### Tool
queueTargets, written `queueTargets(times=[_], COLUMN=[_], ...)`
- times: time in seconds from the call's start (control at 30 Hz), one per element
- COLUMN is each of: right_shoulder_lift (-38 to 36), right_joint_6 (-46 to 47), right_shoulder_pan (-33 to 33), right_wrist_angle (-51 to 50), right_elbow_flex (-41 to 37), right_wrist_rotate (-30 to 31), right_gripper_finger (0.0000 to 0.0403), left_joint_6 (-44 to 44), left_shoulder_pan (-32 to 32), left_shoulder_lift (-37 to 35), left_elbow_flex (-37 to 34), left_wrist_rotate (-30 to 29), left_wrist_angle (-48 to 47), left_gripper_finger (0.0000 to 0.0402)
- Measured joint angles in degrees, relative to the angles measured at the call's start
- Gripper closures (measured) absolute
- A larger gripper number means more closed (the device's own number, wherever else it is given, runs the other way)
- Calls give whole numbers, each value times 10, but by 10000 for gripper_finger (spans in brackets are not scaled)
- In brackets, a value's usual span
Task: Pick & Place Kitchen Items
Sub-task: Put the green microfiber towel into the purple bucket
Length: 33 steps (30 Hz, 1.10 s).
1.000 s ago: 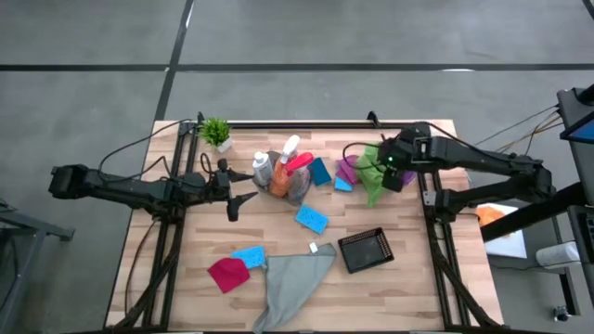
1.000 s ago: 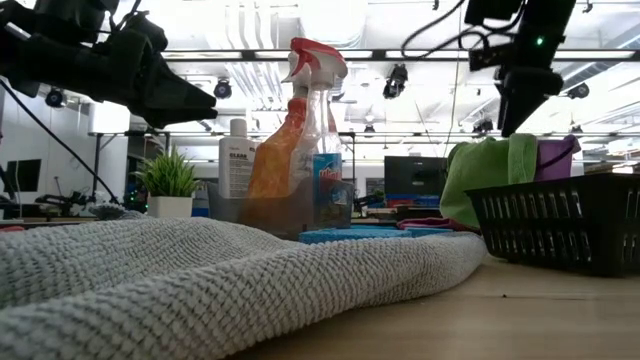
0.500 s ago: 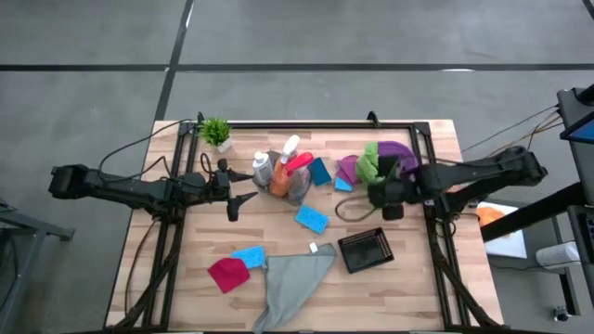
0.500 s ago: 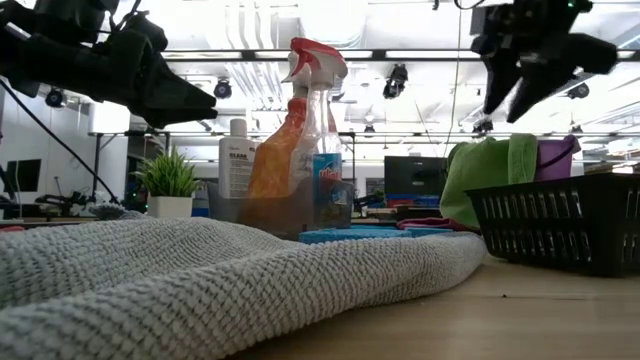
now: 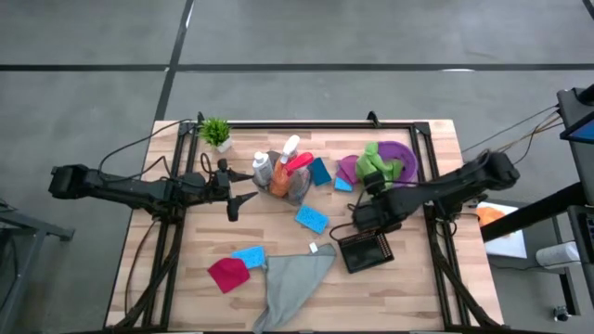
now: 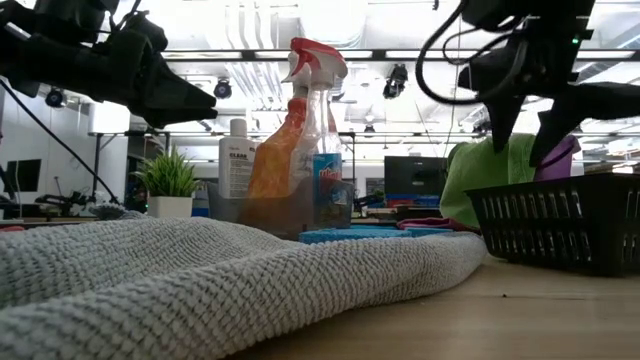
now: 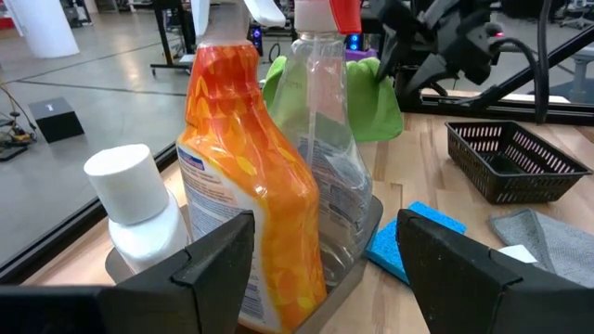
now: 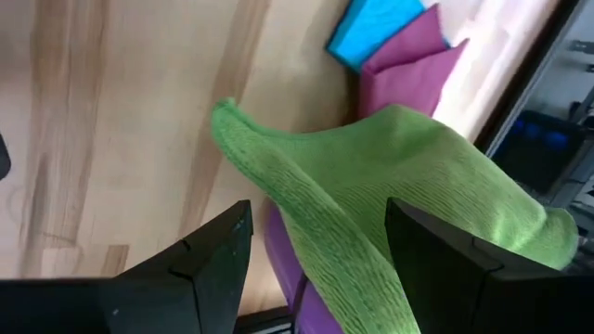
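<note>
Kitchen items on pale wooden slatted surface [image 5: 408, 278], both end effectors parted and holding nothing
Crumpled green soft cloth [image 5: 375, 162] lies on purple round bowl [image 5: 402, 150]; right end effector's fingers behind black mesh basket [image 5: 365, 250]; left end effector [image 5: 243, 202] just beside clear tray of spray bottles [image 5: 283, 173]; grey knitted cloth [image 5: 292, 283], magenta cloth [image 5: 228, 274] and blue flat sponges [image 5: 312, 219] near front

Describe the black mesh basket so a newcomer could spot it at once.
Start at the wooden table in the high view and go to its near right part. The black mesh basket sits there, just below the right gripper and right of the grey cloth. It is the only dark, grid-walled container among soft cloths and blue sponges.
</note>
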Motion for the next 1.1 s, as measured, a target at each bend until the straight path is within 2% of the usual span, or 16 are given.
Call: queueTargets(times=[0.2, 0.43, 0.57, 0.73, 0.77, 0.93, 1.1], right_shoulder_lift=[32, 59, 65, 62, 57, 29, -29], right_joint_6=[-26, -30, -26, -26, -25, 7, 54], right_shoulder_pan=[0, 0, 0, 0, 0, -1, 0], right_wrist_angle=[-2, -3, -3, -3, -3, -1, 0], right_elbow_flex=[-2, -3, -3, -3, -3, 2, 33], right_wrist_rotate=[5, 63, 74, 71, 71, 79, 128], right_gripper_finger=[162, 167, 219, 353, 368, 383, 385], left_joint_6=[0, 0, 0, 0, 0, 0, 0], left_shoulder_pan=[0, 0, 0, 0, 0, 0, 0], left_shoulder_lift=[0, 0, 0, 0, 0, 0, 0], left_elbow_flex=[0, 0, 0, 0, 0, 0, 0], left_wrist_rotate=[0, 0, 0, 0, 0, 0, 0], left_wrist_angle=[0, 0, 0, 0, 0, 1, 1], left_gripper_finger=[138, 138, 138, 138, 138, 138, 138])
